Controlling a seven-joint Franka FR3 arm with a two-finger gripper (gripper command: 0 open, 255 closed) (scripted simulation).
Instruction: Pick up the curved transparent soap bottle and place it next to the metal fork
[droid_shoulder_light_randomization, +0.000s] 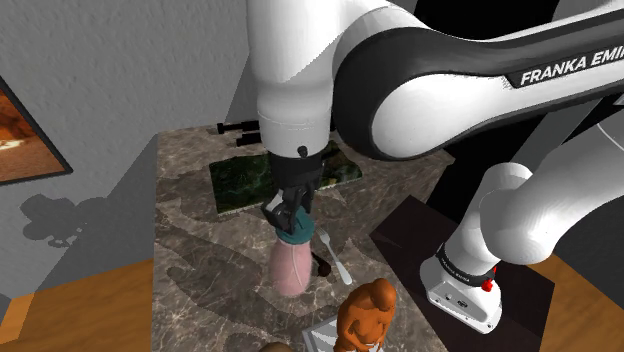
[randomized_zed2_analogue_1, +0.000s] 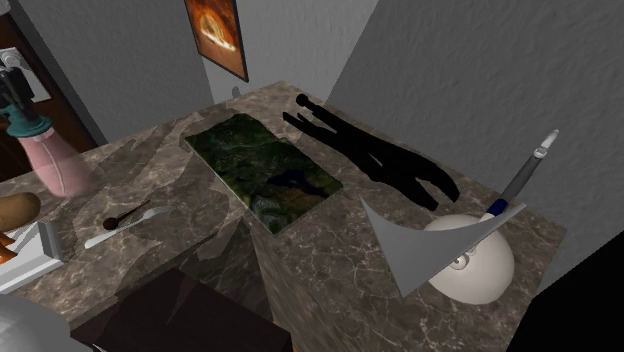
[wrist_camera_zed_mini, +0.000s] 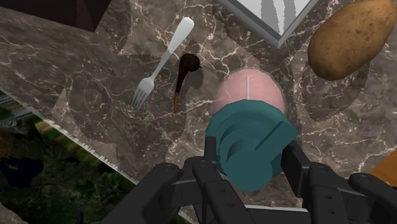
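Your gripper (wrist_camera_zed_mini: 252, 153) has its fingers clamped on the teal cap of the pink-bodied soap bottle (droid_shoulder_light_randomization: 291, 265), which sits just beside the fork (wrist_camera_zed_mini: 162, 60), so this looks like the placing step: lower it upright, then release.

A brown marbled desk (randomized_zed2_analogue_1: 340, 280) carries a dark green slab (randomized_zed2_analogue_1: 265, 170) at its centre. Near the left edge are a pale fork (randomized_zed2_analogue_1: 125, 228) (a dark spoon (randomized_zed2_analogue_1: 128, 214) just beside it) and a pink, teal-capped soap bottle (randomized_zed2_analogue_1: 62, 165).
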